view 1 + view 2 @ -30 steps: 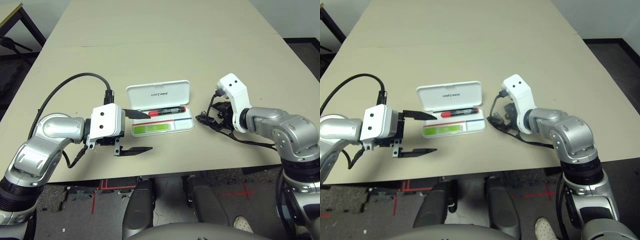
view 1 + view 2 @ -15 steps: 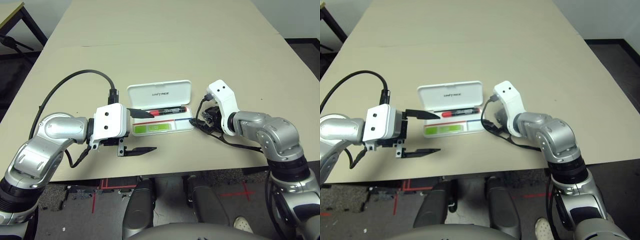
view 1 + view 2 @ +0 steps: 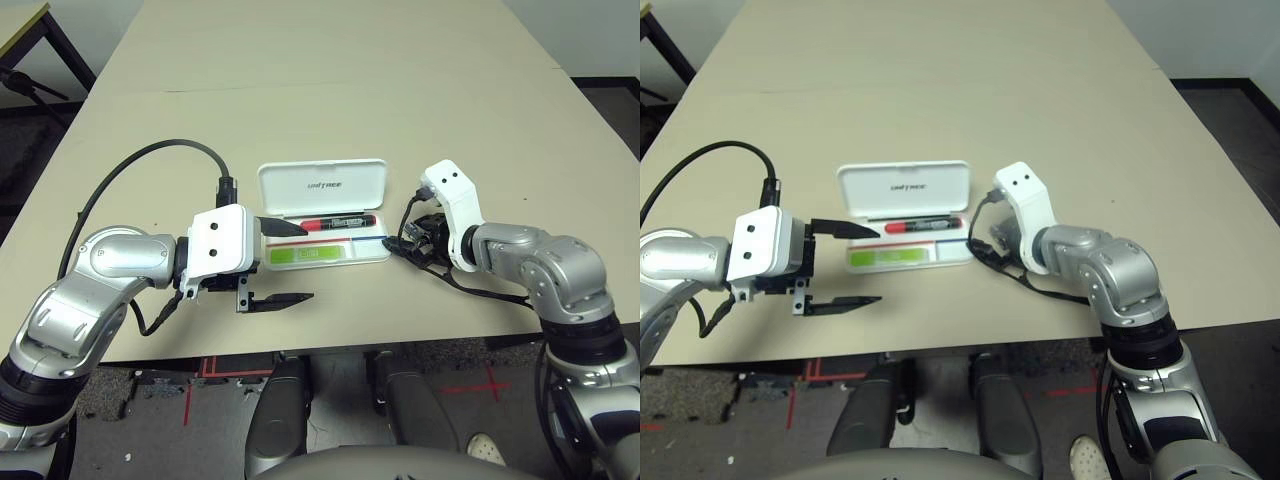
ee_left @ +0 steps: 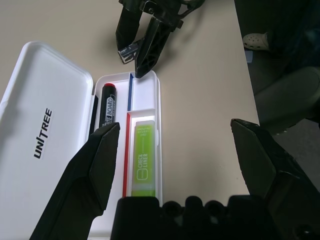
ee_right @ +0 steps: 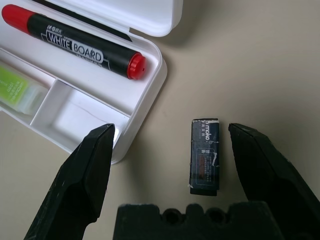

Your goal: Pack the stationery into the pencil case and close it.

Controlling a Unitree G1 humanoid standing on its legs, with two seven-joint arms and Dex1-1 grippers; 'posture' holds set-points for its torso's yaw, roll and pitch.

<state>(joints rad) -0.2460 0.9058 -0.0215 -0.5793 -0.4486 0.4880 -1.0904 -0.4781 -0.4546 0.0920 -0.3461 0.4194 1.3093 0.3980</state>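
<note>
case open on table, marker and highlighter inside | eraser on table just beside case, between spread empty right gripper fingers | left gripper wide open, empty, by case | risk: left finger snagging case wall on closing, shoving case, botching grasp

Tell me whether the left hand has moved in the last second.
No. The left hand holds the same place against the pencil case, upper finger over its left end.
</note>
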